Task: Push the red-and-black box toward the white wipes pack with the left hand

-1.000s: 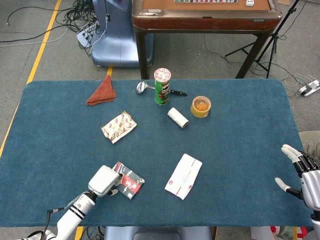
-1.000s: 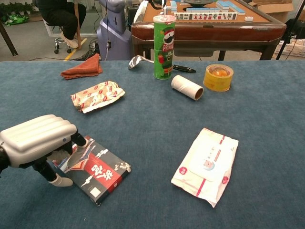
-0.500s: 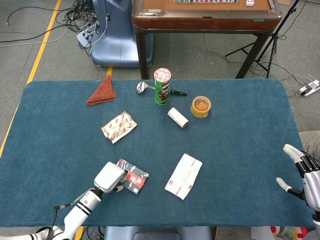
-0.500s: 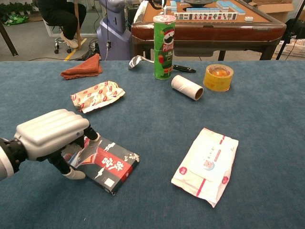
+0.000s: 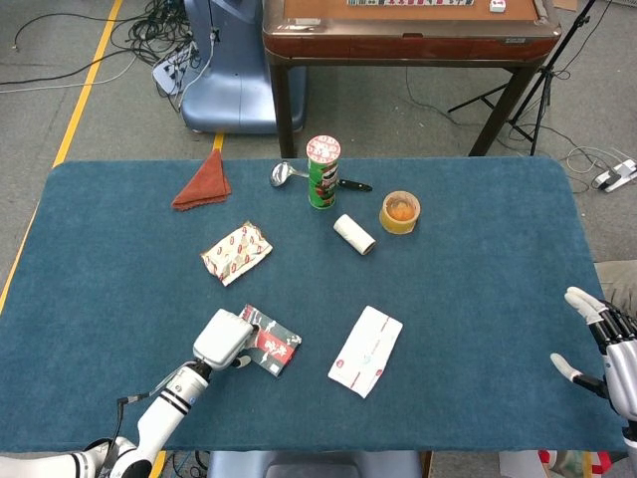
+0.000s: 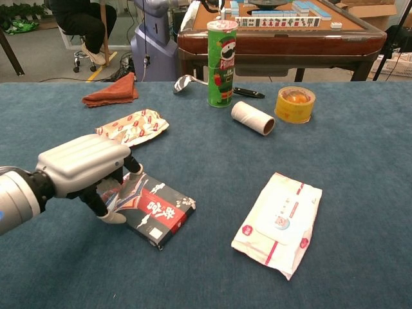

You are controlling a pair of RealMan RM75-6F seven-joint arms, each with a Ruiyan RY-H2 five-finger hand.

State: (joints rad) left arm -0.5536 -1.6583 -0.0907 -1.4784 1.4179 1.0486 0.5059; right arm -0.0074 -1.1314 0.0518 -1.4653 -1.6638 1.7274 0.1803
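Fingers (image 6: 114,217) of the left hand (image 6: 82,168) curl down against the left end of the box (image 6: 153,205), touching it without gripping it, nothing held inside them. On the blue table (image 5: 478,249) the box lies flat, tilted, its far end pointing toward the wipes pack (image 6: 280,222), which sits apart to its right. At the table's right edge in the head view, the right hand (image 5: 607,349) hangs with its fingers spread and nothing in them. Behind the box lies a snack packet (image 6: 132,128). Further back stand a green can (image 6: 221,62), a paper roll (image 6: 252,117), a tape roll (image 6: 295,103), a spoon (image 6: 183,82) and a red cloth (image 6: 112,91).
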